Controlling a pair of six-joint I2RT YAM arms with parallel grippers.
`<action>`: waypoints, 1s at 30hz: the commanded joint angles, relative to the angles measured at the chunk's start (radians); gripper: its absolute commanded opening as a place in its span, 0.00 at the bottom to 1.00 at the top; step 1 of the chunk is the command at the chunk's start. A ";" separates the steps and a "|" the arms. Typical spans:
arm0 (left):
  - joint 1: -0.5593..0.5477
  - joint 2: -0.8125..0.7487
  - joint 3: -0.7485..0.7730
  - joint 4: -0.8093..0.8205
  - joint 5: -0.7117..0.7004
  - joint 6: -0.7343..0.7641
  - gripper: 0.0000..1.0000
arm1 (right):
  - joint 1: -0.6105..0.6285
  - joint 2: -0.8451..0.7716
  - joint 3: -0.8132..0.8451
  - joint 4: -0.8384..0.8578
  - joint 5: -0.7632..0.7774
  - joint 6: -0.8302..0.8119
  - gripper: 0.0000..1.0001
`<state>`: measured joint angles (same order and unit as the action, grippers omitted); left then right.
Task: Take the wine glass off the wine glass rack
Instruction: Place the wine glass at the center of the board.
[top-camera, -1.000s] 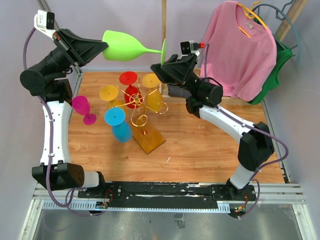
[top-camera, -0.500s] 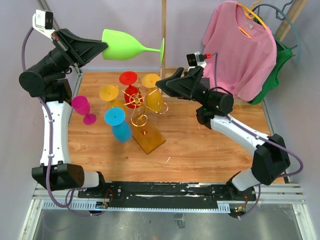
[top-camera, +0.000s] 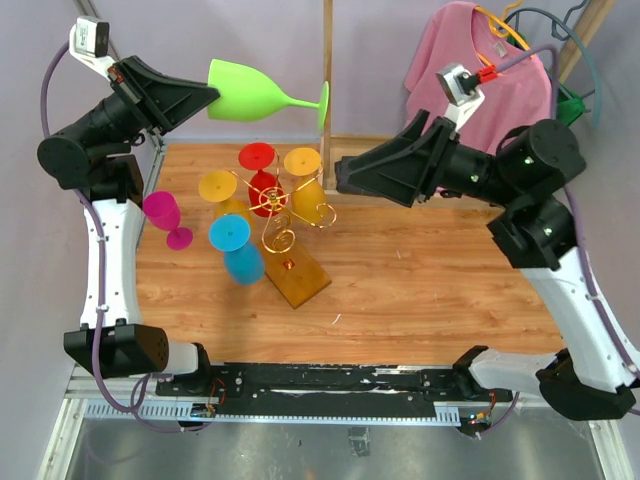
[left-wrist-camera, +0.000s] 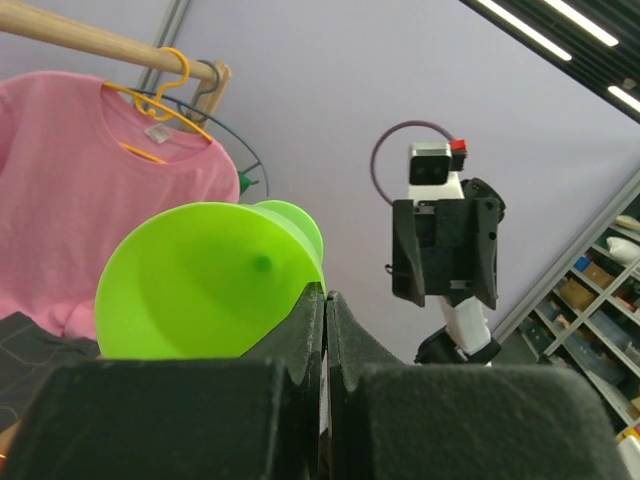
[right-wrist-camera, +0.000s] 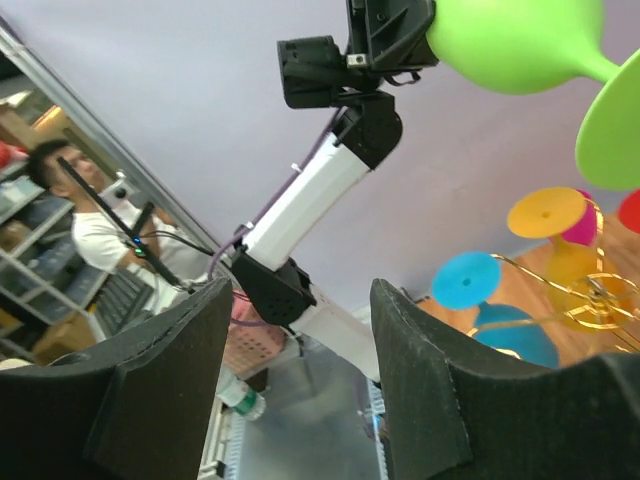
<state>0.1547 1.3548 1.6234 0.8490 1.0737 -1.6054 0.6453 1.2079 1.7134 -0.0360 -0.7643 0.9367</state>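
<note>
Colours on the bench, top view.
Lime-green wine glass (top-camera: 250, 92) at upper left; gold wire rack (top-camera: 283, 215) on an amber wooden base carried red, yellow, orange and blue glasses; a magenta glass (top-camera: 165, 215) stood left; pink shirt (top-camera: 480, 100) at upper right; table (top-camera: 420, 290) was brown woodgrain.

Left gripper (top-camera: 205, 95) raised, jaws clamped; right gripper (top-camera: 345, 178) jaws apart.

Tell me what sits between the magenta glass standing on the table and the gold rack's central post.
In the top external view, a yellow glass hanging on the wine glass rack lies between the magenta glass and the post; a blue glass hangs just nearer the camera.
</note>
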 joint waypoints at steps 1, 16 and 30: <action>-0.003 0.012 0.050 -0.045 0.042 0.091 0.00 | -0.008 -0.007 0.086 -0.419 0.107 -0.278 0.59; 0.028 0.040 0.346 -0.950 0.082 0.979 0.00 | -0.010 0.019 0.105 -0.499 0.230 -0.369 0.59; 0.111 0.012 0.486 -1.509 -0.428 1.552 0.00 | -0.009 -0.121 -0.049 -0.473 0.284 -0.343 0.59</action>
<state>0.2596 1.3975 2.0842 -0.4728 0.8764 -0.2626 0.6449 1.1297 1.6981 -0.5350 -0.5125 0.5938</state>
